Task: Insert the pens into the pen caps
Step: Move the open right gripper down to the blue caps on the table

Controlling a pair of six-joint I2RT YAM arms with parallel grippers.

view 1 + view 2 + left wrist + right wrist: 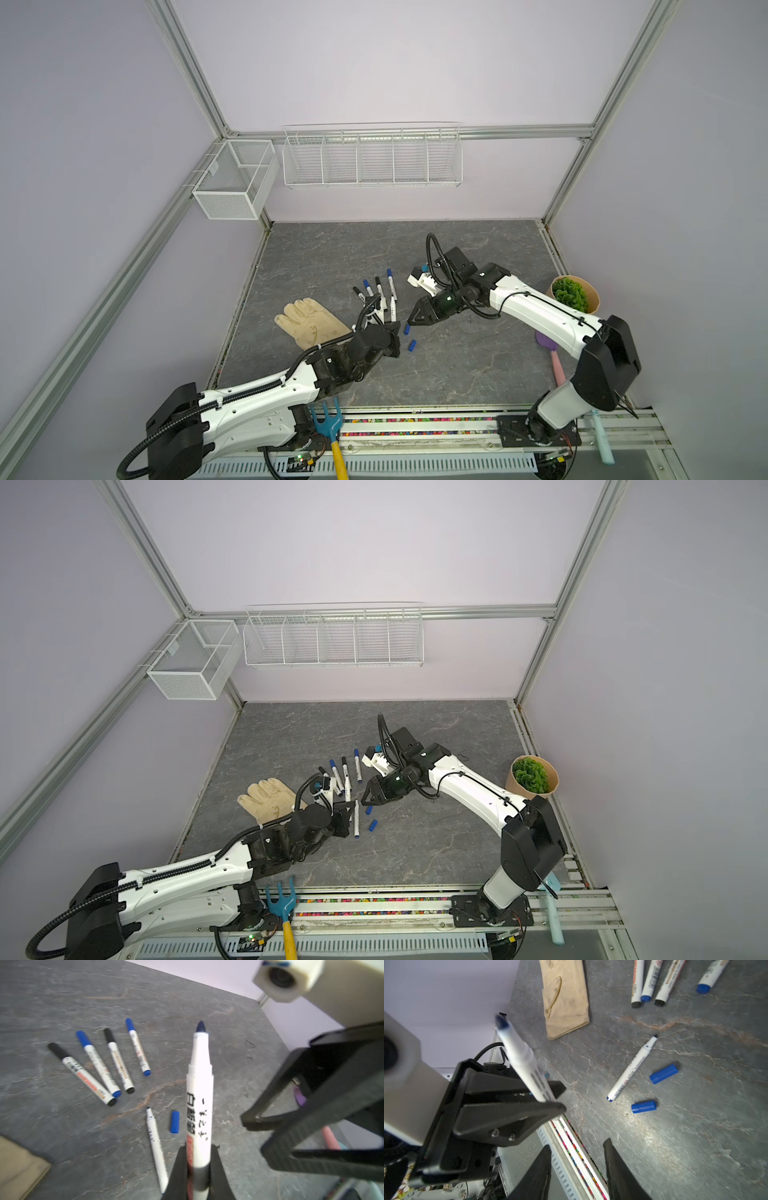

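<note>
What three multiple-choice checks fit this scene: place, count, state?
1. Where on the table do the loose blue caps lie? A at its far edge; B beside the lying uncapped pen; C at its right edge.
2. How many capped pens lie in the row? A four; B two; C six.
3. The left end effector is: A open, empty; B shut on a capped pen; C shut on the blue-tipped pen.
Answers: B, both caps sit by that pen; A, four wear caps; C, it clamps the bare-tipped barrel.
</note>
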